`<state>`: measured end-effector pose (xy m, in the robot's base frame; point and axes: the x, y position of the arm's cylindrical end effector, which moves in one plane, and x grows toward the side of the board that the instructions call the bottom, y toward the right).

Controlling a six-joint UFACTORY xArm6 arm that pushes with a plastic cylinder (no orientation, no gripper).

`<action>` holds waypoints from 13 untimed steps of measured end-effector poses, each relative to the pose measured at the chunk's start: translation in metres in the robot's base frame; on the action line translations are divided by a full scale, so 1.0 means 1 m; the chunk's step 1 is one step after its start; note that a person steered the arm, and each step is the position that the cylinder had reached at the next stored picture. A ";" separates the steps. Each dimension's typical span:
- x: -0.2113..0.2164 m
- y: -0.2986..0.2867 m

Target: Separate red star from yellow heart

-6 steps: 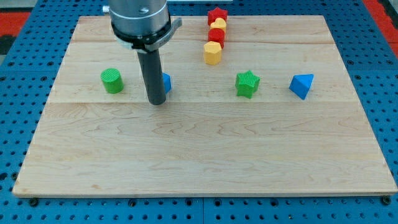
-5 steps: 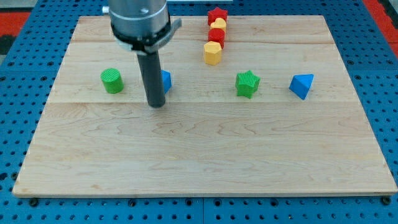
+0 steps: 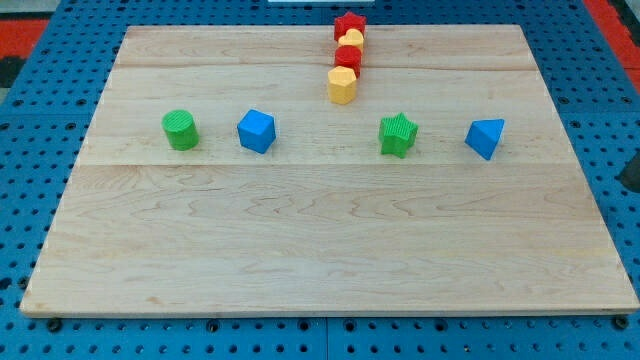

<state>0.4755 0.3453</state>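
Note:
The red star (image 3: 349,23) sits at the view's top edge of the wooden board (image 3: 320,240). The yellow heart (image 3: 353,39) lies right below it, touching it. Below the heart come a red block (image 3: 348,57) and a yellow hexagon block (image 3: 342,86), all in one close column. My tip shows at the right edge of the view.
A green cylinder (image 3: 180,130) and a blue cube (image 3: 256,131) stand at the left of the board's middle row. A green star (image 3: 398,135) and a blue triangular block (image 3: 485,138) stand at the right. A blue pegboard surrounds the board.
The arm and its rod, which stood by the blue cube, have moved right, to the view's edge. The blue cube now shows whole. No block has moved.

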 end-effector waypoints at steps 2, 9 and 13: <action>-0.176 -0.005; -0.284 -0.191; -0.240 -0.410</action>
<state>0.2357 -0.0643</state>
